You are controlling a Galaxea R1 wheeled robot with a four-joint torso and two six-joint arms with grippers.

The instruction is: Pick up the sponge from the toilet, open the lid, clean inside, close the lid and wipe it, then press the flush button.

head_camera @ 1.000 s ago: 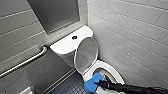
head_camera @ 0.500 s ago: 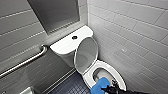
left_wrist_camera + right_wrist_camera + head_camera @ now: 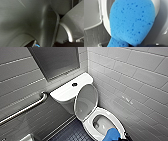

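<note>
The sponge (image 3: 111,134) is bright blue, rounded and pinched at the waist. The right wrist view shows darker pores speckling its face. It sits at about 6 o'clock on the toilet (image 3: 88,126) bowl, over the near rim. The right gripper (image 3: 122,139) is clamped at its pinched waist, coming in from 5 o'clock. The lid (image 3: 86,105) stands raised at 11 o'clock from the bowl and leans back against the tank. The flush button (image 3: 74,84) is a dark dot on the tank top, at 11 o'clock from the lid.
</note>
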